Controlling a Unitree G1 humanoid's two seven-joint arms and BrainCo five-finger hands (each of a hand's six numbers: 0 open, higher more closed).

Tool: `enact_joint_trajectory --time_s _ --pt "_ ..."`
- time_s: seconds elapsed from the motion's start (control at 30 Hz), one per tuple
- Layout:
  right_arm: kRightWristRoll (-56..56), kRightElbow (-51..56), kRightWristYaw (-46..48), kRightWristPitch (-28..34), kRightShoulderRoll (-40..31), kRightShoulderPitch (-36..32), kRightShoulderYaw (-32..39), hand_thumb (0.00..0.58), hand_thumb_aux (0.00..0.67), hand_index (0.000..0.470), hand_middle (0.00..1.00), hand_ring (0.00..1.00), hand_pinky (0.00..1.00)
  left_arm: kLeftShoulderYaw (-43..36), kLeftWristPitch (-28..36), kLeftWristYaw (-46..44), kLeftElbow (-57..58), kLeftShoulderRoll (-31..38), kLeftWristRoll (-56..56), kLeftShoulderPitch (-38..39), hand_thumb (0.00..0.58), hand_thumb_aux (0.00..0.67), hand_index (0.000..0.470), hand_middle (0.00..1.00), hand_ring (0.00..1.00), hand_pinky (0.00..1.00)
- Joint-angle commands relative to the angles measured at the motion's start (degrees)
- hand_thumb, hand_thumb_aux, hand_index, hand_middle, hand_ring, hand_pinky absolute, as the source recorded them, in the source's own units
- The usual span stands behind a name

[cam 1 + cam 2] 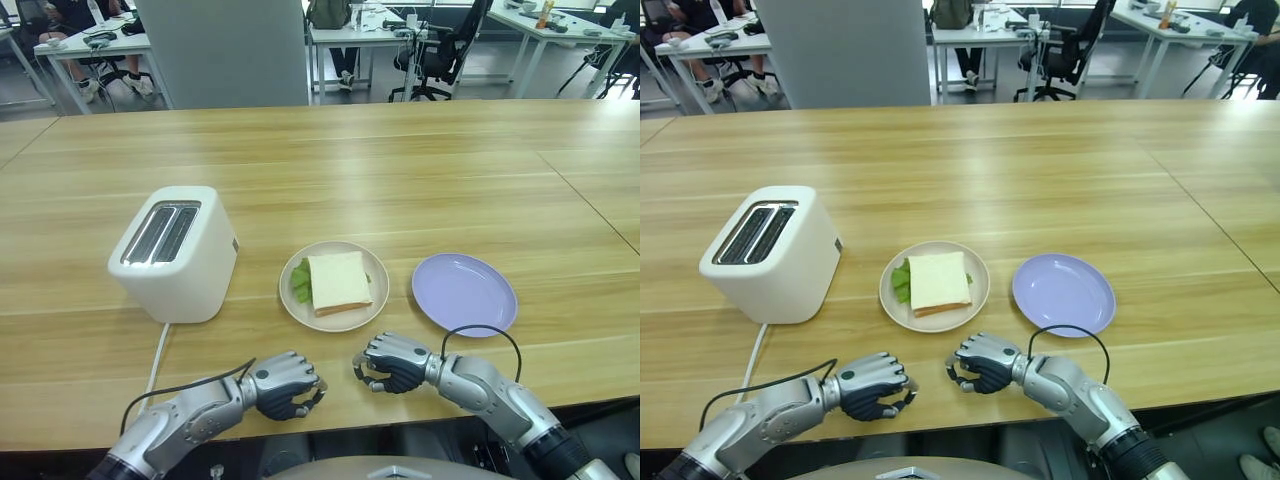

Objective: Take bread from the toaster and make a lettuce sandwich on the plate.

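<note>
A white toaster (174, 253) stands on the wooden table at the left, and its two slots look empty. To its right a beige plate (296, 301) holds a sandwich (339, 282): a bread slice on top with green lettuce (300, 283) sticking out at its left side. My left hand (284, 385) rests near the table's front edge, below the plate, fingers curled and holding nothing. My right hand (393, 362) lies close beside it, just below the plate's right part, also curled and empty.
A lilac plate (464, 293) with nothing on it sits right of the sandwich plate. The toaster's white cord (157, 357) runs toward the front edge. Desks and office chairs (440, 50) stand beyond the table's far edge.
</note>
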Motion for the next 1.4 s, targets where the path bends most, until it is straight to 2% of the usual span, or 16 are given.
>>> enact_joint_trajectory --time_s 0.03,0.2,0.3,0.5,0.57,0.7,0.73,0.77,0.8,0.83,0.87,0.9,0.93,1.17,1.27,1.4 --pt "-1.87 4.05 -0.95 1.36 0.92 -2.77 1.16 0.580 0.670 0.460 1.00 1.00 1.00 -2.15 3.51 -0.40 5.02 -1.55 5.63 -3.90 0.580 0.670 0.460 1.00 1.00 1.00" --pt "-3.87 13.68 -2.44 1.34 2.50 -11.45 3.05 0.580 0.670 0.460 1.00 1.00 1.00 -5.06 7.96 -1.00 13.46 -5.69 10.54 -14.80 0.580 0.670 0.460 1.00 1.00 1.00" --pt "-5.77 24.96 -5.52 1.82 5.12 -19.97 4.74 0.580 0.670 0.460 1.00 1.00 1.00 -7.04 11.05 0.42 23.00 -9.11 13.02 -23.38 0.580 0.670 0.460 1.00 1.00 1.00" --pt "-8.54 56.95 -21.29 8.48 15.68 -41.44 6.98 0.580 0.670 0.460 1.00 1.00 1.00 -9.72 18.61 13.71 56.42 -17.45 15.55 -46.90 0.580 0.670 0.460 1.00 1.00 1.00" --pt "-7.92 60.33 -25.41 8.41 16.90 -44.39 6.76 0.580 0.670 0.460 1.00 1.00 1.00 -9.15 18.41 17.70 58.78 -17.96 13.82 -48.94 0.580 0.670 0.460 1.00 1.00 1.00" --pt "-6.91 61.17 -31.16 5.29 16.23 -46.22 6.63 0.580 0.670 0.460 1.00 1.00 1.00 -5.91 17.56 23.83 52.72 -16.49 9.34 -46.29 0.580 0.670 0.460 1.00 1.00 1.00" --pt "-6.77 60.52 -32.64 4.51 15.50 -46.13 6.53 0.580 0.670 0.460 1.00 1.00 1.00 -4.16 17.39 25.33 48.35 -15.87 7.52 -44.05 0.569 0.578 0.397 1.00 1.00 1.00" --pt "-6.45 59.56 -34.00 3.30 14.62 -45.67 6.29 0.580 0.654 0.449 0.94 0.94 0.94 -1.98 17.01 26.27 43.53 -15.47 4.94 -41.27 0.390 0.286 0.197 1.00 1.00 1.00" --pt "-5.52 58.29 -34.74 1.68 13.76 -44.73 5.61 0.297 0.202 0.139 0.69 0.69 0.69 0.90 15.56 26.98 39.06 -15.76 0.80 -38.16 0.000 0.000 0.000 0.63 0.63 0.63" --pt "-4.43 57.26 -35.13 0.09 13.11 -43.85 4.89 0.096 0.058 0.040 0.60 0.60 0.60 3.16 14.47 27.14 35.82 -16.32 -2.73 -35.84 0.000 0.000 0.000 0.53 0.53 0.53" --pt "-2.79 56.19 -35.42 -1.62 12.62 -42.78 3.74 0.000 0.000 0.000 0.12 0.12 0.12 5.12 13.64 26.83 32.77 -16.79 -5.87 -33.76 0.000 0.000 0.000 0.24 0.24 0.24" --pt "-0.72 54.47 -35.27 -3.73 11.89 -41.37 2.42 0.000 0.000 0.000 0.00 0.00 0.00 6.70 12.09 26.89 29.57 -17.08 -8.64 -31.92 0.000 0.000 0.000 0.10 0.10 0.10" --pt "1.02 52.71 -35.50 -6.03 11.14 -39.96 1.22 0.000 0.000 0.000 0.00 0.00 0.00 8.17 10.63 26.90 26.71 -17.62 -11.38 -30.43 0.000 0.000 0.000 0.00 0.00 0.00" --pt "17.83 38.16 -29.36 -15.89 9.56 -29.43 -7.92 0.000 0.000 0.000 0.00 0.00 0.00 15.70 4.86 23.71 11.97 -23.54 -30.08 -24.41 0.000 0.000 0.000 0.00 0.00 0.00" --pt "29.03 32.69 -22.44 -15.71 11.47 -25.13 -11.72 0.000 0.000 0.000 0.00 0.00 0.00 18.12 5.31 23.66 8.56 -26.77 -35.06 -23.28 0.000 0.000 0.000 0.00 0.00 0.00" --pt "31.75 28.29 -18.89 -14.92 12.32 -22.59 -13.64 0.000 0.000 0.000 0.00 0.00 0.00 19.33 3.95 24.32 8.18 -29.12 -35.34 -21.84 0.000 0.000 0.000 0.00 0.00 0.00"
